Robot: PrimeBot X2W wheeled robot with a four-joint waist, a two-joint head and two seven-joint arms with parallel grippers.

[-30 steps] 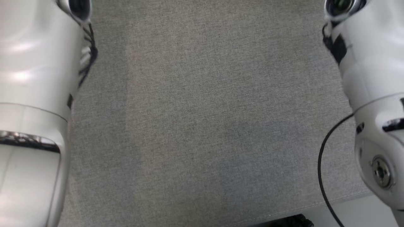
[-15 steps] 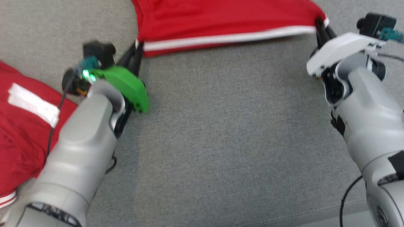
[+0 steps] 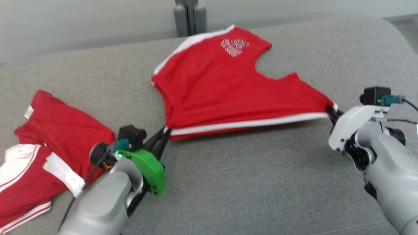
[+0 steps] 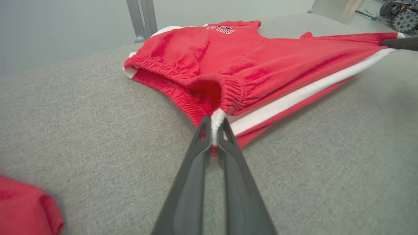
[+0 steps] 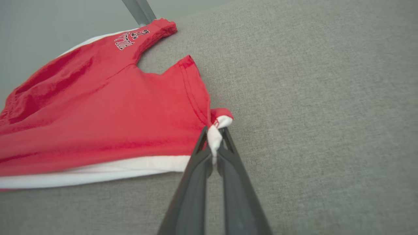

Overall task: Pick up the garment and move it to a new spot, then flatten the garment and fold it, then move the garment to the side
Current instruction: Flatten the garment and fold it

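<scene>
Jaws on my left pinch the waistband corner of the red shorts (image 3: 222, 88), beside a crumpled red heap (image 3: 49, 156); shorts lie stretched across the grey sofa (image 3: 248, 182); right jaws clamp the leg hem; flattening looks in hand; next, lay the taut edge down evenly.

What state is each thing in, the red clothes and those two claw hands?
red shorts: lying on the grey cushion, near edge stretched taut.
left gripper: shut on the shorts' waistband corner.
right gripper: shut on the shorts' hem corner.
other red garment: crumpled, lying loose.
</scene>
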